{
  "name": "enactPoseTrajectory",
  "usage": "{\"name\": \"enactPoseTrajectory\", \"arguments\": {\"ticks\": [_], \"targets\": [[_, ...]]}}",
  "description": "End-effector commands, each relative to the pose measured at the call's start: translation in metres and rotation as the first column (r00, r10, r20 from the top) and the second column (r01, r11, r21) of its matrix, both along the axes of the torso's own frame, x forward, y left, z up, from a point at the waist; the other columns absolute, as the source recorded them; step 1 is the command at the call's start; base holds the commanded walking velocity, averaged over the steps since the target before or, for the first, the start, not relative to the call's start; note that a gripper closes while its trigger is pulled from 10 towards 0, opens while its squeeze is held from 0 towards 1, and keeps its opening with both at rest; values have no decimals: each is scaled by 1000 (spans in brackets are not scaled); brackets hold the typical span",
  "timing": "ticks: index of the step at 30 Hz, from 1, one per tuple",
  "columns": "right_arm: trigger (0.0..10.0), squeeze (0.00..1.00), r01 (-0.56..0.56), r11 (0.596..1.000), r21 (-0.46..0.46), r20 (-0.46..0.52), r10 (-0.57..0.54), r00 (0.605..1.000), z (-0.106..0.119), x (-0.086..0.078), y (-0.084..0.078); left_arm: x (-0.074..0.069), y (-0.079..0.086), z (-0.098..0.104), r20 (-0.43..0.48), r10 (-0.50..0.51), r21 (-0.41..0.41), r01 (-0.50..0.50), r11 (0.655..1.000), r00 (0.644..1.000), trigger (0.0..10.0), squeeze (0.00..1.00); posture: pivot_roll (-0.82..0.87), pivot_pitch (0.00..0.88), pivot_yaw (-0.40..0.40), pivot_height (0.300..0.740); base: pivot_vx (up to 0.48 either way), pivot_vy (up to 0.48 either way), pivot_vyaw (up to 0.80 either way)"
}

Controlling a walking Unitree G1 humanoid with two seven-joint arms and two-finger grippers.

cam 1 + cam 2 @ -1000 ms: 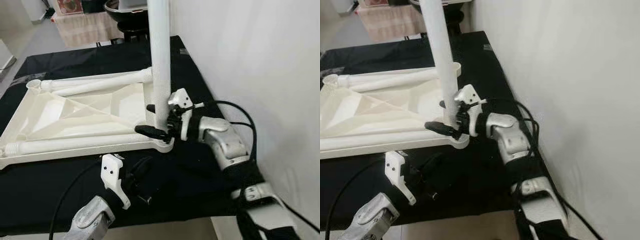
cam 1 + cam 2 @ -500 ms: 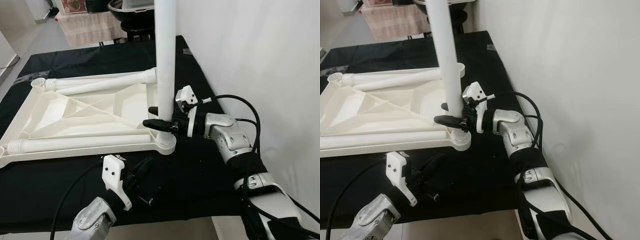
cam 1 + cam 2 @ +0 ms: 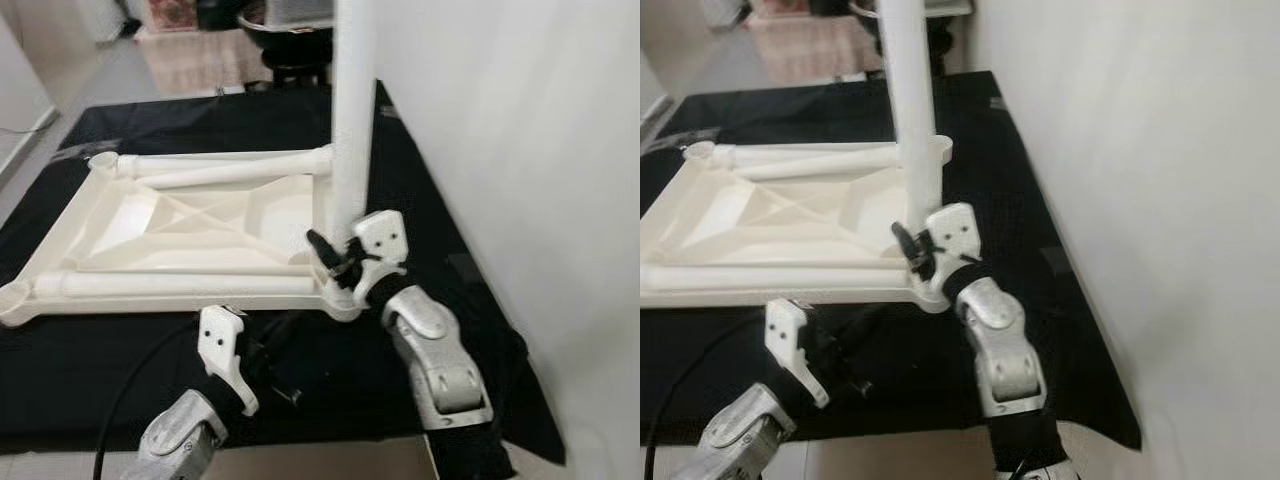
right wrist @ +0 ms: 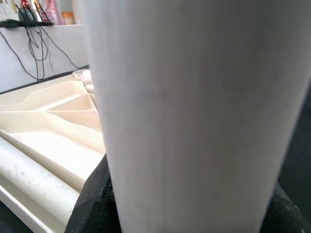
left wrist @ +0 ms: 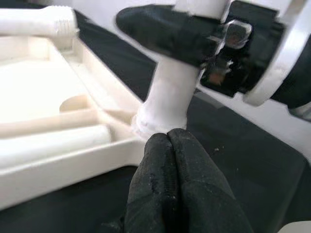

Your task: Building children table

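A white children's tabletop [image 3: 200, 215] lies upside down on a black-covered table [image 3: 90, 360]. One white table leg [image 3: 352, 130] stands upright in the socket [image 3: 340, 300] at the tabletop's near right corner. My right gripper [image 3: 335, 262] is shut on that leg just above the socket; in the right wrist view the leg [image 4: 194, 111] sits between the black fingers [image 4: 92, 204]. My left gripper [image 3: 283, 348] is shut and empty, low over the cloth in front of the socket. Its fingertips [image 5: 170, 165] point at the leg's base [image 5: 165, 107].
Three loose legs lie on the tabletop: two along its far side [image 3: 215, 163] and one along its near side [image 3: 170, 285]. A white wall [image 3: 520, 150] runs close along the right. The table's front edge is just below my arms. Dark furniture [image 3: 290, 25] stands behind.
The camera has shifted. My right arm swung from the leg's right side round to its near side, still gripping low on the leg. The left gripper stayed in place.
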State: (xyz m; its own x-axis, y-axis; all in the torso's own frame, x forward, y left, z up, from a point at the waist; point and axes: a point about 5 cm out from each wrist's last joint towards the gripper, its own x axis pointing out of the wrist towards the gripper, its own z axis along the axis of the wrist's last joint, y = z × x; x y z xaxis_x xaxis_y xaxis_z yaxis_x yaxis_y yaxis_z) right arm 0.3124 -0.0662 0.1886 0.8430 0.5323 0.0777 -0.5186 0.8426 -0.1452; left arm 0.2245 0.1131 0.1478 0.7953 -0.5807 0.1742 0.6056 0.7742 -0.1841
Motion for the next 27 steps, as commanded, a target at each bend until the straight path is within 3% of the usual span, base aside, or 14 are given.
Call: {"name": "enactPoseTrajectory", "arguments": {"ticks": [1,3,4,6,7,10,12,13,15,16,23,25,26,27], "targets": [[0,0,6,999,-54,-150,-14,989,-33,-2,0,-1,2,-6,-25,3,15,-3,1000,1000,10000,0,-46,189,42,740,0,0,0],[0,0,22,999,-48,-145,-29,989,-31,3,-1,0,2,-6,-28,0,15,1,1000,1000,10000,0,-47,181,39,740,0,0,0],[10000,0,-7,1000,-18,-149,4,989,-29,14,-1,2,1,-7,-28,-1,14,1,1000,1000,10000,0,-44,175,32,740,0,0,0],[10000,0,-78,997,-14,-150,75,986,-26,16,1,2,2,-7,-26,5,13,-5,1000,1000,10000,0,-44,173,32,740,0,0,0],[10000,1000,-179,984,-3,-148,177,973,-22,16,4,3,2,-7,-25,11,11,-10,1000,1000,10000,0,-43,169,28,740,0,0,0],[10000,1000,-245,970,3,-145,242,959,-19,14,6,3,2,-7,-24,14,10,-14,1000,1000,10000,0,-43,169,28,740,0,0,0],[10000,1000,-364,931,10,-114,362,925,-4,14,6,3,1,-7,-24,15,8,-14,1000,1000,10000,0,-42,167,28,740,0,0,0],[10000,843,-400,916,-9,-100,398,912,4,17,3,3,1,-7,-25,14,7,-13,1000,1000,10000,0,-42,167,29,740,0,0,0],[10000,843,-423,906,-24,-92,419,903,9,20,1,3,0,-7,-26,13,6,-13,1000,1000,10000,0,-41,167,29,740,0,0,0],[10000,0,-442,896,-39,-92,437,895,14,27,-4,3,0,-7,-26,11,6,-11,1000,1000,10000,0,-38,166,30,740,0,0,0],[10000,0,-497,866,-50,-103,491,865,25,45,-13,1,-2,-7,-28,8,6,-7,1000,1000,10000,0,-27,163,27,740,0,0,0],[10000,0,-589,807,-47,-121,580,805,30,47,-14,0,-3,-8,-29,7,6,-7,1000,1000,10000,0,-23,164,26,740,0,0,0],[10000,0,-589,807,-47,-121,580,805,30,47,-14,0,-3,-8,-29,7,6,-7,1000,1000,10000,0,-23,164,26,740,0,0,0],[7294,0,-624,780,-46,-128,615,778,31,46,-13,0,-3,-8,-29,7,6,-7,1000,1000,10000,0,-23,164,26,740,0,0,0]]}}
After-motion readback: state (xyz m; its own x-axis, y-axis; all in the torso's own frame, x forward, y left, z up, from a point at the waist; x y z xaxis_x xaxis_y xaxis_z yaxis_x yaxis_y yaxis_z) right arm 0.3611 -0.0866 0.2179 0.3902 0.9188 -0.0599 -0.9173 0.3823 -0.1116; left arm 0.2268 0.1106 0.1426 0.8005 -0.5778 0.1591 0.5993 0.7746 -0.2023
